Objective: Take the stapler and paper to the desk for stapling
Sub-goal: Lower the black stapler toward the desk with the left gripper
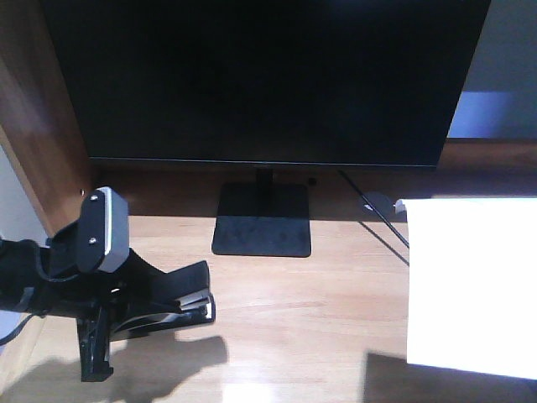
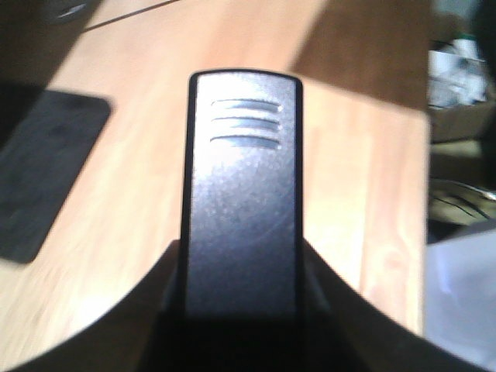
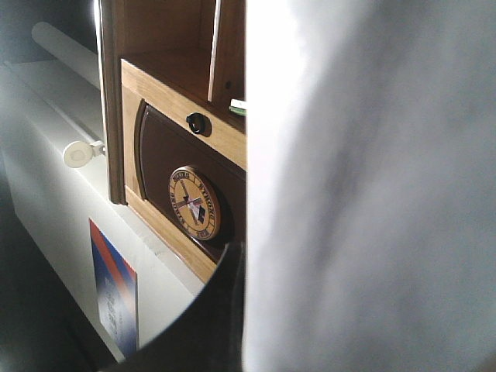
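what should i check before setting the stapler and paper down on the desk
1. left gripper shut on the stapler: ok
2. stapler resting on the desk: not yet, held above it
3. paper over the desk: ok, shadow beneath
4. right gripper holding the paper: ok
5. cable clear of the paper's left edge: not ok, it runs right there

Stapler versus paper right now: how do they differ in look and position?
The stapler is black and small; the paper is white and far larger. The stapler is at the left of the desk, clamped in the left gripper; the paper is at the right. The stapler is a thick block; the paper is a thin flat sheet. Both are over the desk.
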Available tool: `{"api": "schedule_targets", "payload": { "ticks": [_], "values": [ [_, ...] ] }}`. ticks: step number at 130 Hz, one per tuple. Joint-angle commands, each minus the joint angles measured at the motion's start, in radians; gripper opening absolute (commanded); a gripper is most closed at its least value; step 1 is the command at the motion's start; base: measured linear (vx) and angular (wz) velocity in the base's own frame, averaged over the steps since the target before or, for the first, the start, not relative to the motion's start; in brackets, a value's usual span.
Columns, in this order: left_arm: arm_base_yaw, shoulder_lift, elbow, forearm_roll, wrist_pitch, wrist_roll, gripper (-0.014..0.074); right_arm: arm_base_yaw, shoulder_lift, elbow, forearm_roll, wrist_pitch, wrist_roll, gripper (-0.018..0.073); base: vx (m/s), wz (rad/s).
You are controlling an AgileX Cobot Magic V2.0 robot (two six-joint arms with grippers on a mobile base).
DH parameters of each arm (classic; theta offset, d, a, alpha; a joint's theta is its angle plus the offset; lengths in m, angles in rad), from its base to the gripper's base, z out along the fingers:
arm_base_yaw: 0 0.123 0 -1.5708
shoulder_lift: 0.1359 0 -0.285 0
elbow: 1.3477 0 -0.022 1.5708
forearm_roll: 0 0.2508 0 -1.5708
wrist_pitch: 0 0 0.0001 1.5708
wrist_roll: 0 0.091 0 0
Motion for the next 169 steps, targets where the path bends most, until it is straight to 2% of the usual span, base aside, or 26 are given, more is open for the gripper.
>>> {"api": "schedule_targets", "payload": {
  "ticks": [1,14,26,74,110,169],
  "values": [
    [0.005,0.032,-0.077,-0.062,0.107,0.084,-0.0006,-0.007,-0.003,-0.029,-0.006,-0.053,-0.006,-0.0007,0.0,0.0],
    [0.004,0.1,-0.126,-0.032,0.142,0.14,-0.0006,-0.007,-0.003,-0.029,-0.006,-0.054,-0.006,-0.0007,0.0,0.0],
    [-0.001,0.154,-0.15,-0.035,0.158,0.175,-0.0006,-0.007,-0.003,-0.029,-0.006,-0.054,-0.006,-0.0007,0.0,0.0],
    [-0.066,0.359,-0.156,-0.043,0.099,0.175,-0.0006,-0.007,-0.003,-0.029,-0.005,-0.054,-0.006,-0.0007,0.0,0.0],
    [-0.066,0.453,-0.156,-0.094,0.063,0.175,-0.0006,-0.007,-0.003,-0.029,-0.005,-0.053,-0.006,-0.0007,0.0,0.0],
    [-0.065,0.476,-0.155,-0.064,0.041,0.175,0.0015,-0.007,-0.003,-0.029,-0.005,-0.057,-0.006,-0.0007,0.0,0.0]
  ]
}}
